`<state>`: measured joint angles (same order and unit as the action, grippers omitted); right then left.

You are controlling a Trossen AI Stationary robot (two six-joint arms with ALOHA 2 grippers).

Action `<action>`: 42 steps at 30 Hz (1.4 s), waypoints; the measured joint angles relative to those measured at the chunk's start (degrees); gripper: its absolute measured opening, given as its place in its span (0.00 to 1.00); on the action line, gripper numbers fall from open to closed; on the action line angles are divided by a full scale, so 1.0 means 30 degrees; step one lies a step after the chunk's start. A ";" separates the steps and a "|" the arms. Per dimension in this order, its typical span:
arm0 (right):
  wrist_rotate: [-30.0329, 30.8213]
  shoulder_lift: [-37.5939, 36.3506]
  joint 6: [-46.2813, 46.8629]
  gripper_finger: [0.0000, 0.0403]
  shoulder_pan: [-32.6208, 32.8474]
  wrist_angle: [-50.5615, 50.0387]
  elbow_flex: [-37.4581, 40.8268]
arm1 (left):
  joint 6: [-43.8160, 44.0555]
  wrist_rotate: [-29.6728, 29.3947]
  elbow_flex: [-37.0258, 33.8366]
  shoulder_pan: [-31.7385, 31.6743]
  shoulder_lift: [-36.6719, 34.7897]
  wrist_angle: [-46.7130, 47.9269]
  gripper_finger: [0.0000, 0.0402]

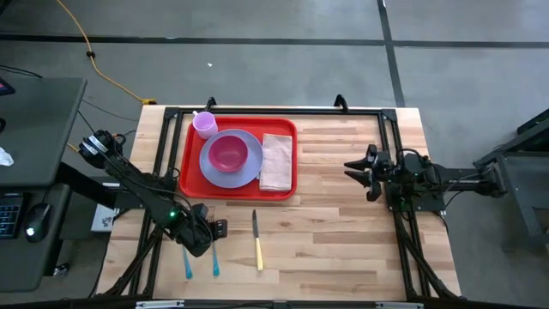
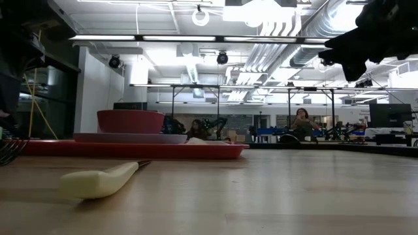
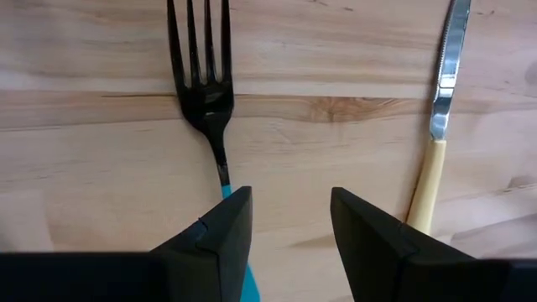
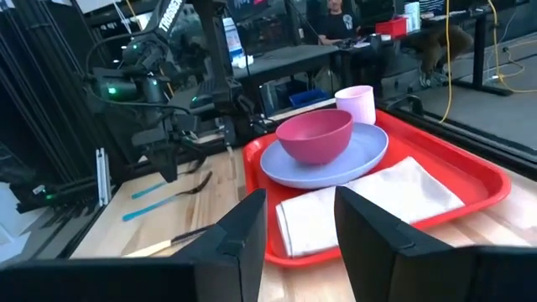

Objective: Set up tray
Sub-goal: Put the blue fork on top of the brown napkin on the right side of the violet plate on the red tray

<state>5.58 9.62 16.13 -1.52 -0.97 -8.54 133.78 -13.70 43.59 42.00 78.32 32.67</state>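
**woodchuck_77:** Starting at the bottom of the overhead shot, why's the cutlery sitting loose on the worktop [image 1: 343, 206] and not on the tray?

**benchbot:** My guess is it's just the part of the setup not done yet. Bottom left of centre there's a fork [image 1: 214, 254] with a blue handle, another blue-handled piece [image 1: 186, 264] beside it that I can't identify, and a knife [image 1: 256, 241] with a cream handle just right of those. All lie flat, handles toward the bottom edge.

**woodchuck_77:** And the left arm?

**benchbot:** The left pincer [image 1: 217, 229] hangs right over the fork, fingers spread and pinching nothing. In its wrist cam the handle runs up behind the left finger, so I'd say it's still lining up to grab by the handle.

**woodchuck_77:** Further up the frame?

**benchbot:** The red tray [image 1: 190, 163] sits upper left of centre, near the worktop's far edge. It carries a purple plate [image 1: 250, 171] with a pink bowl [image 1: 227, 154] on it, a small cup [image 1: 204, 124] in the tray's upper left corner, and a folded napkin [image 1: 277, 160] on the right side. The napkin looks like the obvious landing spot for cutlery, though that's only my read.

**woodchuck_77:** Right arm?

**benchbot:** The right pincer [image 1: 353, 170] waits at mid right, well apart from the tray, pointing at it, fingers spread and empty.
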 joint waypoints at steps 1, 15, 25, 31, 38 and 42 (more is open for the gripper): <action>0.0000 -0.0160 -0.0110 0.29 0.0004 -0.0110 0.0000 | 0.0007 0.0120 -0.0001 0.0000 0.0000 0.0026 0.48; -0.0561 -0.0974 -0.0432 0.29 0.0007 -0.0926 0.0000 | 0.1873 0.1903 -0.0029 -0.0015 0.1583 0.0481 0.48; -0.0976 -0.1003 -0.0330 0.30 0.0007 -0.0678 0.0000 | 0.1366 0.3866 -0.0036 -0.1377 0.2799 -0.0208 0.48; -0.0954 -0.0996 -0.0356 0.29 0.0005 -0.0656 0.0000 | 0.0999 0.5491 0.0030 -0.1782 0.3499 -0.0911 0.48; -0.0854 -0.0996 -0.0457 0.29 0.0000 -0.0656 0.0000 | 0.1007 0.6165 0.0036 -0.1925 0.3803 -0.1027 0.48; -0.0856 -0.0996 -0.0469 0.30 0.0006 -0.0638 0.0000 | 0.1037 0.6589 0.0015 -0.2254 0.3818 -0.1049 0.48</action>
<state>3.02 6.63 14.72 -1.50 -2.89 -8.54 136.89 6.07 43.64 35.23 89.78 29.52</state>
